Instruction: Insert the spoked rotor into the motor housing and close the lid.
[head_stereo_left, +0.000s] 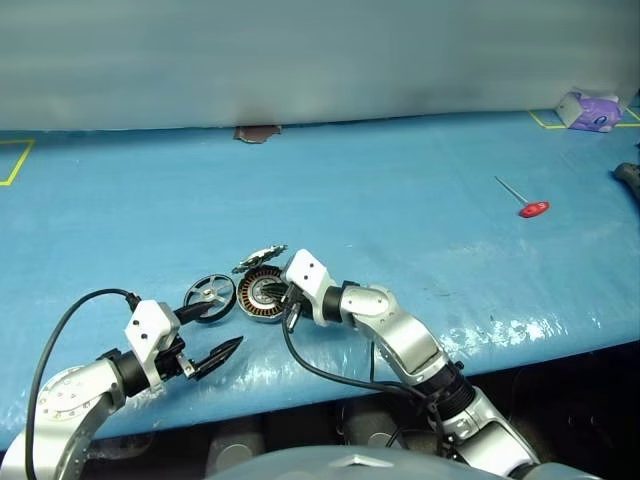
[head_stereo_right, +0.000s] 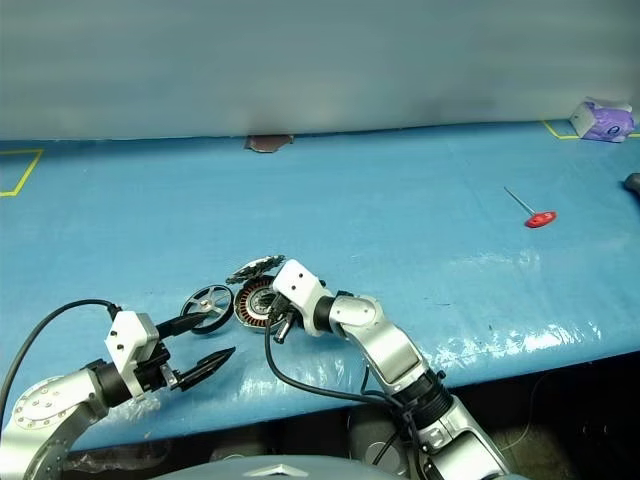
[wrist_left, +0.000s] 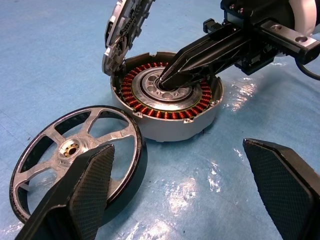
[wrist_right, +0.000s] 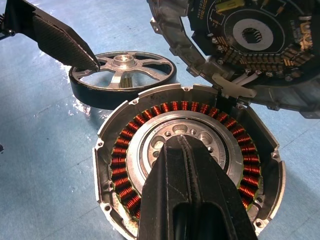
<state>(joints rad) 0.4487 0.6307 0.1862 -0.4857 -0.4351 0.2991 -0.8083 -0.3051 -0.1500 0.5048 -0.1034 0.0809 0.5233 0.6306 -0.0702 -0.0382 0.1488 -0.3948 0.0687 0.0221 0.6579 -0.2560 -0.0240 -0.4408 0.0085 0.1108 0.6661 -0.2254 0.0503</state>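
While the spoked rotor (wrist_left: 75, 152) lies flat on the blue table (head_stereo_left: 400, 200), just left of the motor housing (wrist_left: 167, 100) and not yet inside it, the insertion is in my judgement not begun. The housing sits open near the table's near edge, its copper windings bare around the silvery centre. The lid (wrist_right: 250, 45) stands tilted up at the housing's far edge, its circuit side facing the housing, so closing is also left to do. The right gripper (wrist_right: 192, 187), jaws pressed together and holding nothing, rests its tip on the housing's centre. The left gripper (wrist_left: 182, 195) is spread wide and empty, one finger over the rotor's near rim. Far to the right lies a red-handled tool (head_stereo_left: 527, 203).
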